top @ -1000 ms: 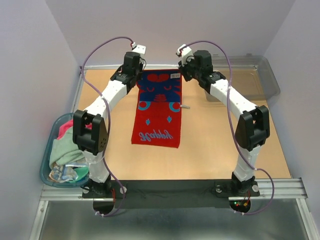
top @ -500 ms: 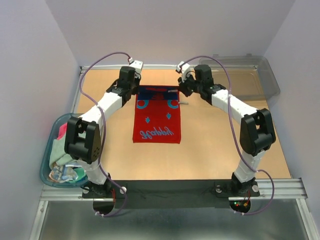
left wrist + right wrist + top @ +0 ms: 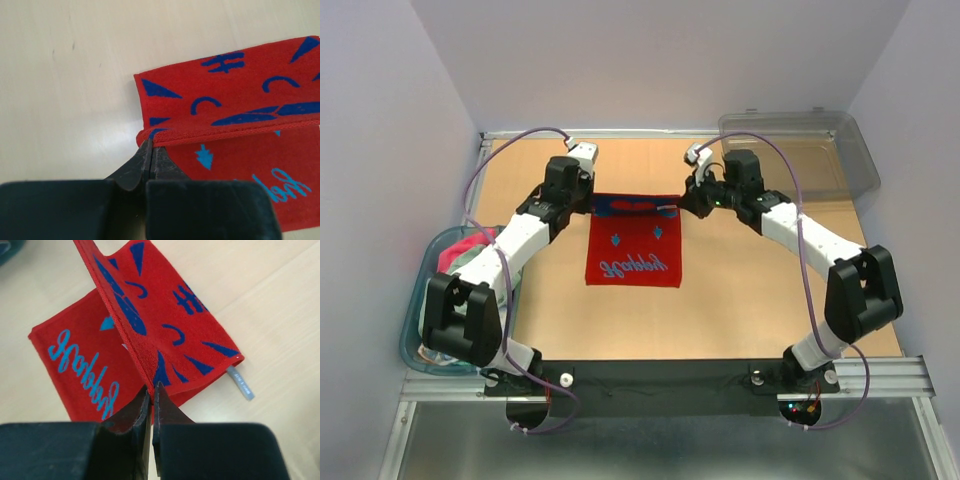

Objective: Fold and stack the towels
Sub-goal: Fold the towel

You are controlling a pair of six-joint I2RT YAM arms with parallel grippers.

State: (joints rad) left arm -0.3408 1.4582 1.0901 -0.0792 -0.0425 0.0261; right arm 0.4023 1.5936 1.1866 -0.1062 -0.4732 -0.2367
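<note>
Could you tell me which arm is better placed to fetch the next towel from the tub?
Left: the tub sits beside the left arm's base, while the right gripper, shut on the red towel, is farther away.

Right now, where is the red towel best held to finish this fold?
Pinch the red towel at the raised hem's two corners, each from its outer side, as the left gripper and right gripper do: the hem runs straight.

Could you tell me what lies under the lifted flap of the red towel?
The red towel's own lower half, with light-blue lettering and arrows. The left claw and right claw hold the flap, which hides the strip nearest the fold.
</note>
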